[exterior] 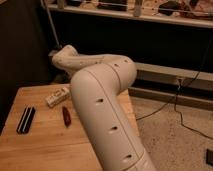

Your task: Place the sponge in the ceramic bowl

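Observation:
My white arm (pixel 102 100) fills the middle of the camera view. It rises from the bottom right and bends back to the far left corner of the wooden table (pixel 40 147). My gripper is out of sight behind the arm's large link, above the table. The sponge and the ceramic bowl are both hidden or out of view.
A slim dark-red object (pixel 66 116) lies on the table beside the arm. A black rectangular item (pixel 25 120) lies near the left edge. A pale box (pixel 57 96) sits toward the back. Cables (pixel 186 112) run over the speckled floor at right, below dark shelving (pixel 150 20).

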{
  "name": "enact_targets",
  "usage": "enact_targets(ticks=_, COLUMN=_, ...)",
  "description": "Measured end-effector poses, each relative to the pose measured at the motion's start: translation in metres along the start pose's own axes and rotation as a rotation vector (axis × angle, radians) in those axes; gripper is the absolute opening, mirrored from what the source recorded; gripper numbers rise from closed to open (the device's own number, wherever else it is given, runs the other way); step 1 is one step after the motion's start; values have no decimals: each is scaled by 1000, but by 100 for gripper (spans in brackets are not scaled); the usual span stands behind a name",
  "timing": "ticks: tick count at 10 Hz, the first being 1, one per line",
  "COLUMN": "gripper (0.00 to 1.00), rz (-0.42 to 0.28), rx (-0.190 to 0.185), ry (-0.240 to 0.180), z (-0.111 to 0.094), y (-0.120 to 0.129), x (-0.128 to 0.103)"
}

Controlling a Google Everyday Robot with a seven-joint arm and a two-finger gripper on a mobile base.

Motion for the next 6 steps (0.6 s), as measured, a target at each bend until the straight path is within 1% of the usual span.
enact_targets(ticks=1, gripper=80, rz=32, rx=-36, ry=-33, z=-4, y=-3, x=5)
enact_targets(ticks=3, gripper=80, rz=137, rx=-151, ry=-145, z=-16, y=-5, x=15)
enact_targets(ticks=4, gripper=80, rz=187, rx=-183, ry=-186, z=-22, y=-8, x=18)
enact_targets(ticks=5, gripper=80, rz=270, rx=-200, ry=-240, z=-29, y=-20, x=26)
enact_targets(ticks=6, gripper=80, rz=347, rx=-182, ry=-269, z=-33, y=-35, x=39)
